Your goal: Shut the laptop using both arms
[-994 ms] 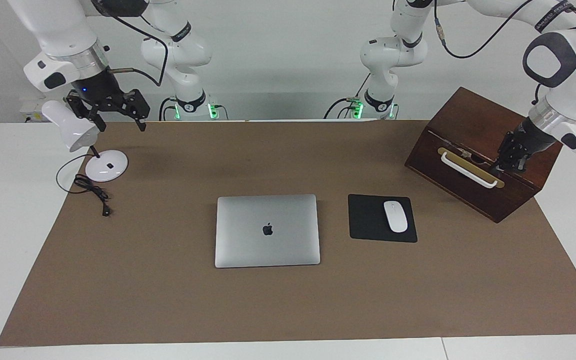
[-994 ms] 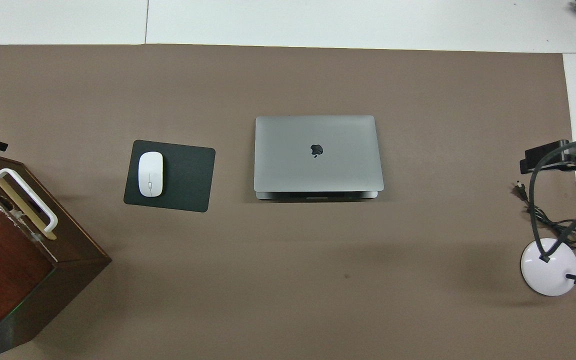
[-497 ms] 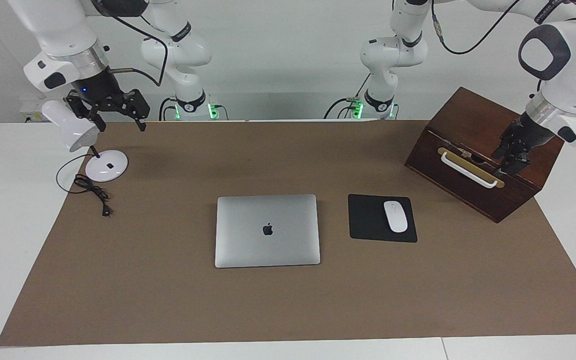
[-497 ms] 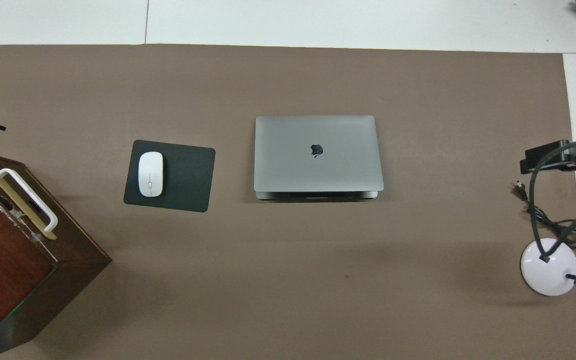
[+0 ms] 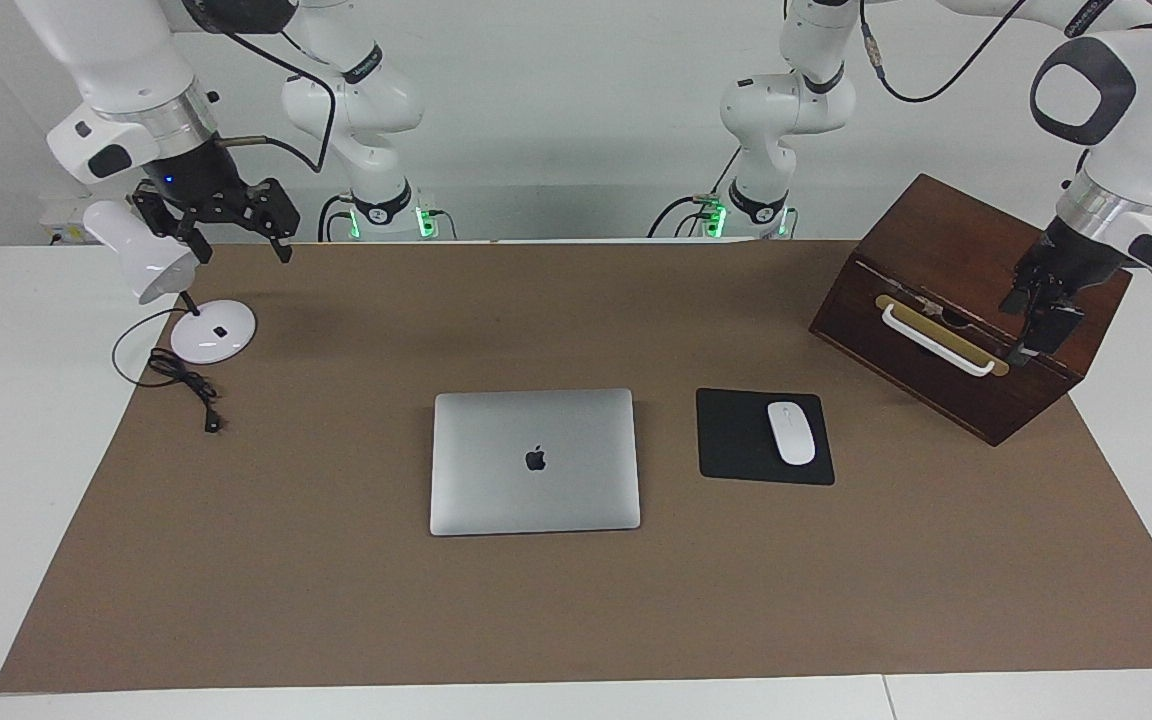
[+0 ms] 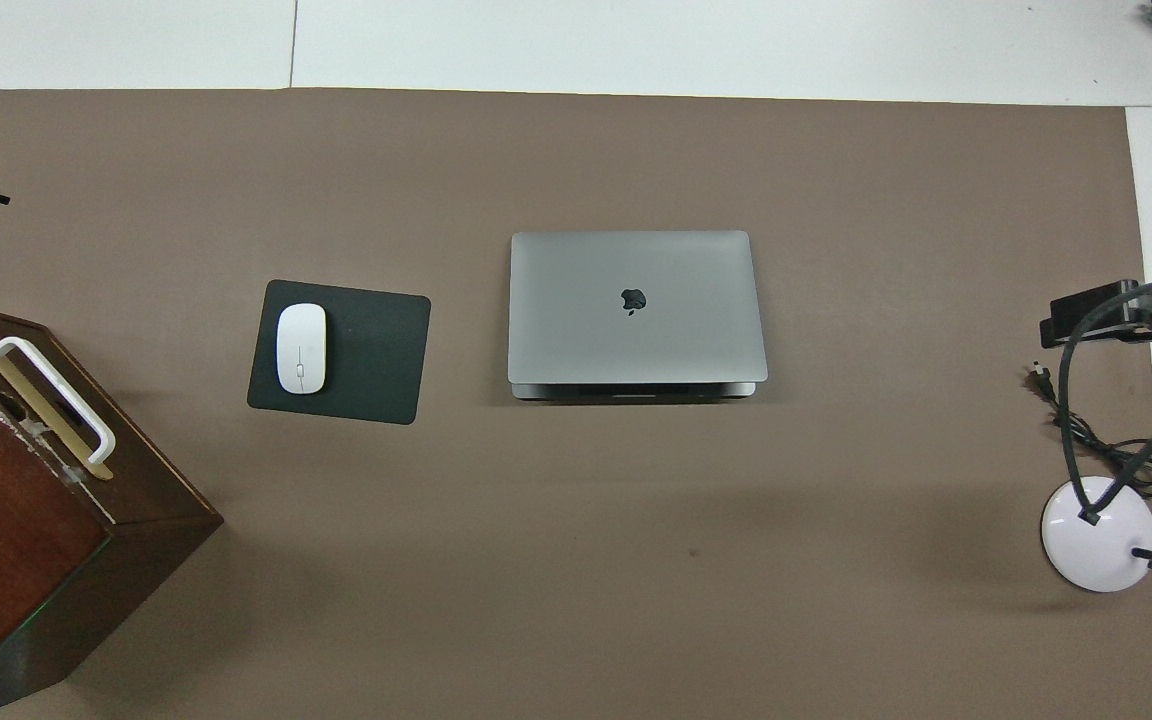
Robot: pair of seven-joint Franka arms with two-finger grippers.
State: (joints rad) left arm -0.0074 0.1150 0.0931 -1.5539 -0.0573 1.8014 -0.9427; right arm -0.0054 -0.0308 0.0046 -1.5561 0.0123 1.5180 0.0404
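The laptop (image 5: 534, 460) lies shut, lid down, at the centre of the brown-covered bench (image 5: 336, 620), with a mouse pad (image 5: 731, 435) beside it at its 3 o'clock in the facing view. My right fingers (image 5: 283, 240) hang released and empty at the laptop's 10 o'clock in that view, over the bench edge just beside the lamp (image 5: 141, 262). My left fingers (image 5: 1028, 335) hover over the wooden box (image 5: 936, 250) at 2 o'clock, and they are released.

Silver laptop (image 5: 534, 461) (dark logo), black mouse pad (image 5: 736, 440), brown mat (image 5: 336, 580).
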